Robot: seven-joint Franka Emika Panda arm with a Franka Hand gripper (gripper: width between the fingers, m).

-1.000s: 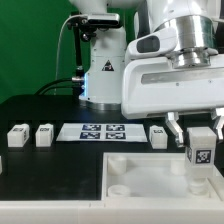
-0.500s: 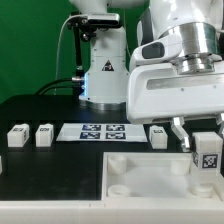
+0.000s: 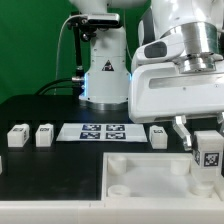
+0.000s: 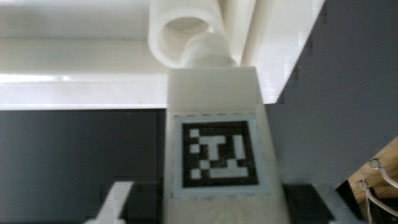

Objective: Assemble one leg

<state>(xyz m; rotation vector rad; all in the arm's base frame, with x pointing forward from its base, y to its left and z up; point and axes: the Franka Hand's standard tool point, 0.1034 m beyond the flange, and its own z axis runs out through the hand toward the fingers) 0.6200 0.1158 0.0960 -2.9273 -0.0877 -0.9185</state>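
White plastic leg [image 3: 209, 156], tag face toward the camera, pinched in the end effector [image 3: 205, 140]. The fingers are pressed against its sides, and we see no gap. We place it over the tabletop [image 3: 40, 170] corner nearest the camera on the exterior view's right, above the white tray-like part [image 3: 140, 160] lying along that near edge. In the wrist view the leg [image 4: 217, 150] runs upright through the middle of the frame, its far end pointing at a round corner socket [image 4: 183, 40] of the tray-like part [image 4: 71, 60]. We cannot tell whether the tip already touches the socket rim.

Three spare legs [image 3: 44, 134] lie further back. Two sit toward the tabletop edge on the exterior view's left. One sits just beside the end of the marker board [image 3: 100, 131] on the exterior view's right. All are well apart from the arm.

We judge the step as seating the leg in the socket. Risks:
- The tip may land on the rim rather than in the hole if it is slightly off-centre. The leg would then jam or tilt in the pinch.
- A hard push could slide the tray-like part, since nothing visible holds it down.
- The grip sits high on a smooth block, so a sideways load could twist the leg or let it slip.
- Letting go before it is seated could drop it onto the tray-like part.
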